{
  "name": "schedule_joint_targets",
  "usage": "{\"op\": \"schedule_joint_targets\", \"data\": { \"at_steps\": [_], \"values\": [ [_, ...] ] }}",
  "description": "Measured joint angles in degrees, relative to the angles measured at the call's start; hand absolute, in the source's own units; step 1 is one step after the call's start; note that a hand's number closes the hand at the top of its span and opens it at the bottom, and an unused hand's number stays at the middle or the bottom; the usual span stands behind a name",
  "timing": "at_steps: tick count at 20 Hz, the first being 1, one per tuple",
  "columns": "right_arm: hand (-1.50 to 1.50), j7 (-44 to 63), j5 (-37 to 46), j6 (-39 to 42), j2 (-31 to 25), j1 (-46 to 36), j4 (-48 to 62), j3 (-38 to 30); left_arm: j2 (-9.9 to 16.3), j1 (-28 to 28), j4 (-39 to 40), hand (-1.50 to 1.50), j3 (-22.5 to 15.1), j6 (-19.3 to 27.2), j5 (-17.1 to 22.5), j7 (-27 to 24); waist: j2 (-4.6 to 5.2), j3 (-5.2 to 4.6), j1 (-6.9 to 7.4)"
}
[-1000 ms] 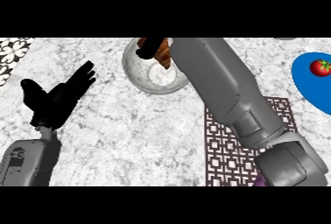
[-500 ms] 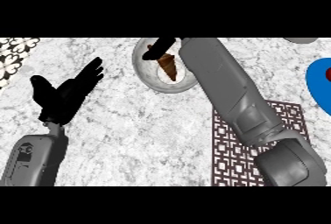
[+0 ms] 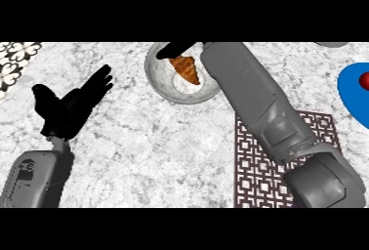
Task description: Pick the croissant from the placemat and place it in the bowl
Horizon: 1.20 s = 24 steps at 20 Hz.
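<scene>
Just one camera here, a head view looking steeply down on the marble counter [image 3: 173,146] from above. Both forearms come in from the bottom edge, so it faces away from the robot. It sits fairly close: the placemat [image 3: 259,166] and blue plate [image 3: 353,97] get cut off.

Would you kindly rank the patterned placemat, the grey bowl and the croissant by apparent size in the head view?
1. Dark patterned placemat, partly covered by the right forearm.
2. Round grey bowl.
3. Brown croissant, lying in the bowl.
</scene>
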Motion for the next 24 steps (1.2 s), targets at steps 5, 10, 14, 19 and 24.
{"op": "schedule_joint_targets", "data": {
  "at_steps": [5,10,14,19,24],
  "values": [
    [-1.50,-2.2,-0.4,-4.4,-2.7,-0.1,0.7,-1.8,0.3,0.7,0.4,0.00,0.7,0.3,-0.1,-0.1,-0.48,0.02,-1.73],
    [-1.50,-6.6,-1.1,-3.9,-6.9,1.5,1.1,-3.3,0.4,2.0,0.0,0.00,1.3,0.7,0.0,-0.1,-1.08,0.07,-3.40],
    [-1.50,-12.3,-1.5,2.4,-10.8,2.3,-0.1,-3.3,1.4,3.8,-1.6,0.00,2.5,0.4,0.7,0.6,-1.72,0.13,-4.66],
    [-1.50,-17.6,-3.6,11.0,-14.3,5.0,-4.6,-3.8,1.5,5.7,-1.7,0.00,3.5,0.8,0.9,0.4,-2.61,0.13,-6.91],
    [-1.50,-22.3,-8.2,23.3,-16.3,10.4,-10.7,-5.2,2.1,7.9,-1.9,0.00,4.7,0.9,0.8,-0.5,-3.37,0.13,-8.83]
  ]
}}
